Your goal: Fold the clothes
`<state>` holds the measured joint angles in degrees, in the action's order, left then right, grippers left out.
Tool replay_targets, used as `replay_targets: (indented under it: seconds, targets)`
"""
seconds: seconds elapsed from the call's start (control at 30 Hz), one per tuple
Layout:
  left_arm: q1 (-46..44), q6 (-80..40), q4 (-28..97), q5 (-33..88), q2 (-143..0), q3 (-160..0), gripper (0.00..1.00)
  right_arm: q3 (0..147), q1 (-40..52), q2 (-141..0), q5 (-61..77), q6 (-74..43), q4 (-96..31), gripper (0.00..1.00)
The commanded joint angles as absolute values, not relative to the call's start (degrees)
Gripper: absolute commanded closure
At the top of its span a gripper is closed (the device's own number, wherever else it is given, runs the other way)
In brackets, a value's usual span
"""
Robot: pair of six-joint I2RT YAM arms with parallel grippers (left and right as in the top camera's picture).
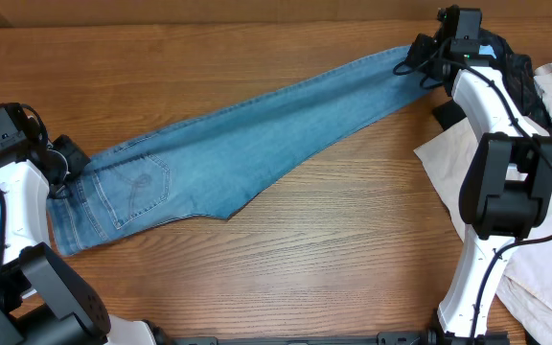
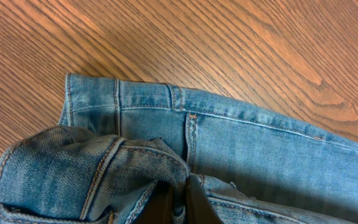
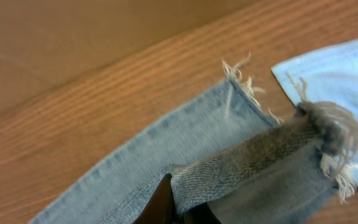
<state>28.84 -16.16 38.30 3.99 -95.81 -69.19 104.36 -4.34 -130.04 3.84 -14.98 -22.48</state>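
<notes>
The light-blue jeans (image 1: 247, 144) lie stretched in a long diagonal strip across the wooden table, waist at the lower left, frayed hems at the upper right. My left gripper (image 1: 65, 161) is shut on the waistband (image 2: 185, 112); its dark fingers (image 2: 197, 202) pinch a bunched fold of denim. At the far end my right gripper (image 1: 427, 59) is shut on the leg end, its fingers (image 3: 163, 199) clamping a lifted layer of denim beside the frayed hem (image 3: 328, 134). A stitched back pocket (image 1: 142, 184) faces up.
A large beige garment (image 1: 535, 192) lies under and around the right arm's base at the right edge. A black garment (image 1: 523, 77) and a small bright-blue cloth (image 3: 347, 68) sit behind the right gripper. Cardboard wall runs along the back.
</notes>
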Motion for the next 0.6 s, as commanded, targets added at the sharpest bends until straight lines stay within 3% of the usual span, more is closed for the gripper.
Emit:
replay_targets:
  seconds: [0.0,0.03,0.1,0.13,0.17,0.2,0.23,0.57]
  targets:
    - [29.56,-16.10,38.11,-2.11,-96.27,-69.41,0.87,106.67,-5.37,-130.32,-0.05,-14.96,-19.90,0.95]
    - [29.56,-16.10,38.11,-2.09,-96.27,-69.41,0.76,106.67,-5.37,-130.32,0.19,-14.98,-19.27,0.88]
    - [29.56,-16.10,38.15,-2.07,-96.27,-69.41,0.34,106.67,-5.32,-130.32,0.30,-15.00,-18.31,0.44]
    - [29.56,-16.10,38.22,-1.89,-96.27,-69.41,0.10,106.67,-5.30,-130.32,0.30,-14.98,-18.06,0.31]
    - [29.56,-16.12,38.35,-1.89,-96.27,-69.41,0.00,106.67,-5.30,-130.32,0.27,-14.98,-18.02,0.23]
    - [29.56,-16.12,38.79,-1.87,-96.27,-69.41,0.00,106.67,-5.32,-130.32,0.27,-14.98,-18.11,0.10]
    - [29.56,-16.12,38.98,-1.85,-96.27,-69.41,0.00,106.67,-5.32,-130.32,0.27,-14.98,-18.28,0.07]
    - [29.54,-16.10,40.77,-1.28,-96.27,-69.41,0.00,106.67,-5.32,-130.32,0.25,-14.96,-25.15,0.00]
